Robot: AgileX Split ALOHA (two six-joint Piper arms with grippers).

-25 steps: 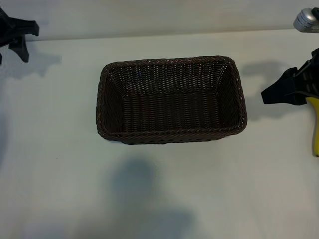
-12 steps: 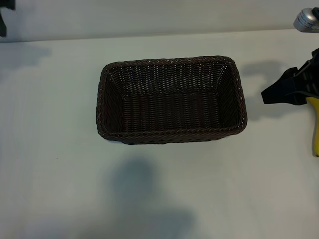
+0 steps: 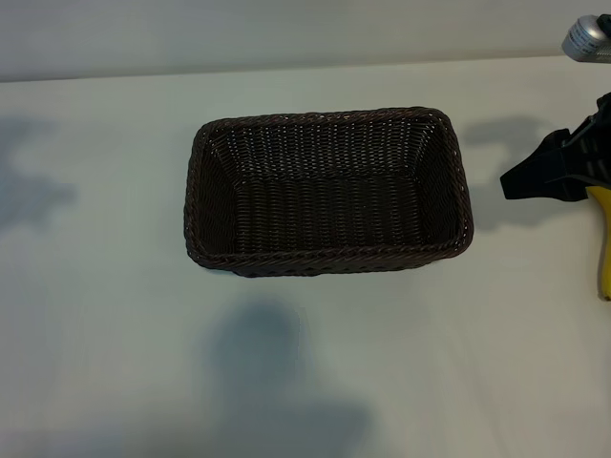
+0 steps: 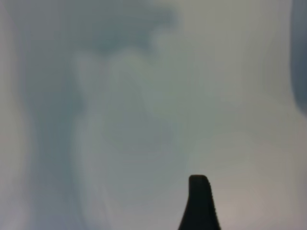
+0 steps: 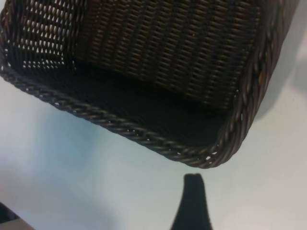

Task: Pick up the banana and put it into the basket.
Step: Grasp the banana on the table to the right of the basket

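Currently, step in hand: the pick-up has not begun; nothing is held and the basket is empty.
Basket: the basket (image 3: 328, 191) sits mid-table, long side across the exterior view; dark woven wicker, braided rim, bare floor. The right wrist view shows one rounded corner (image 5: 225, 143) close to the camera.
Banana: the banana (image 3: 603, 243) lies on the table at the far right edge of the exterior view, only a yellow strip showing, well apart from the basket and partly cut off by the frame.
Right gripper: the right gripper (image 3: 549, 178) hangs between basket and banana, just beside the banana's upper end, tilted down toward the basket. Fingers stand apart with nothing between them; one dark fingertip (image 5: 193, 201) shows over bare table.
Left gripper: out of the exterior view; its wrist camera shows one fingertip (image 4: 199, 203) over blank table. Fingers apart, nothing gripped.
Table: the table (image 3: 115, 286) is pale, with soft shadows.
Next move, judged: the right gripper is nearer; it would need to swing over the banana's middle, descend and close across its width.
Writing or brands: none readable anywhere.
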